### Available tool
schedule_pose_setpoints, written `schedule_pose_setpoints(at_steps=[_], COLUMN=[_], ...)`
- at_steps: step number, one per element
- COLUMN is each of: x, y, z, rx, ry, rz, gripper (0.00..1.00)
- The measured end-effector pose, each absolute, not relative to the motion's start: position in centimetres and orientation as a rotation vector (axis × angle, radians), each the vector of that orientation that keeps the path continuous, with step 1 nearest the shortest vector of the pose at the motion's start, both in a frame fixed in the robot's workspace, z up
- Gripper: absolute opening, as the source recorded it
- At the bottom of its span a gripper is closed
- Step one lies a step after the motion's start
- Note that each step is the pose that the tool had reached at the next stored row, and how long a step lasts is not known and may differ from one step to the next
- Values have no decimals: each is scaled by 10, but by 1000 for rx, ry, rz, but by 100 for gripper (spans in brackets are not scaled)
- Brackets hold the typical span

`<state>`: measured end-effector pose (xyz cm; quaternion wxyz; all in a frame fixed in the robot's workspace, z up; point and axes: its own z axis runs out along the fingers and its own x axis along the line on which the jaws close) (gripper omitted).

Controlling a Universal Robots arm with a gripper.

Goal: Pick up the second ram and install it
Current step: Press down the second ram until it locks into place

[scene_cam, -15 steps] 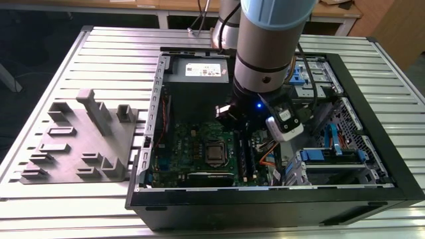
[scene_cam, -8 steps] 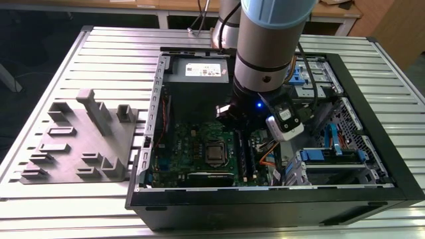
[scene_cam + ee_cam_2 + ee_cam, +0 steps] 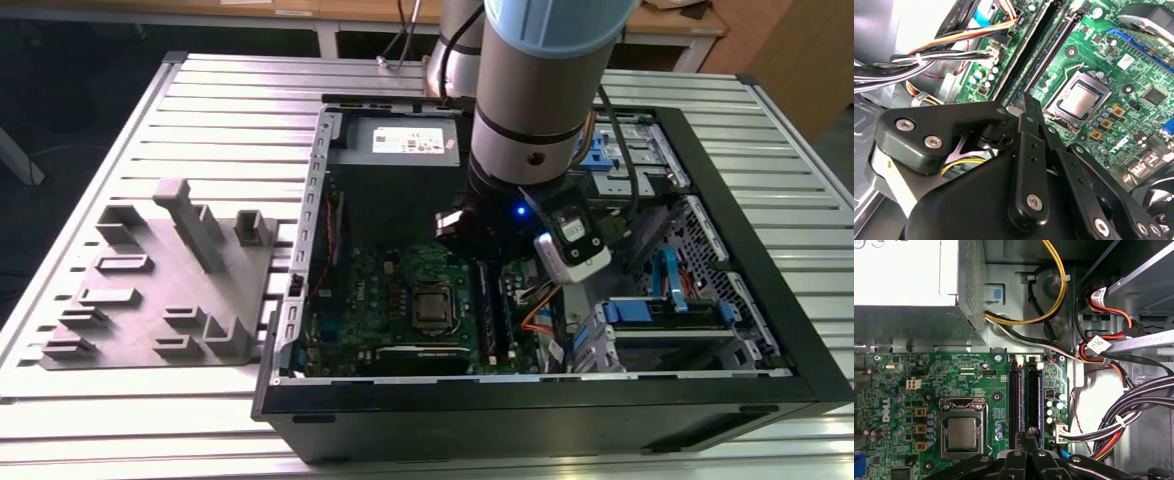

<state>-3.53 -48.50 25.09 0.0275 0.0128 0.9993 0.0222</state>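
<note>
the gripper (image 3: pixel 1030 440) sits low inside the open pc case (image 3: pixel 747 330), fingers pinched together right over the ram slots (image 3: pixel 1024 390) beside the cpu socket (image 3: pixel 961 427). looks like the second ram (image 3: pixel 1033 395) is already standing in its slot with the fingertips on its top edge, though i can't tell if it's fully seated. my worry: if the push lands off-centre the stick could tilt and jam, and the cable bundle (image 3: pixel 1124 415) hangs near enough to snag. empty holder tray (image 3: pixel 160 290) sits outside.
</note>
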Motion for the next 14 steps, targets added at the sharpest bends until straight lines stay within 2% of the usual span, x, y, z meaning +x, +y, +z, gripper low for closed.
schedule_pose_setpoints(at_steps=[14], x=[-35], y=[-481], z=[252], rx=[40], ry=[3086], rz=[68], gripper=[7])
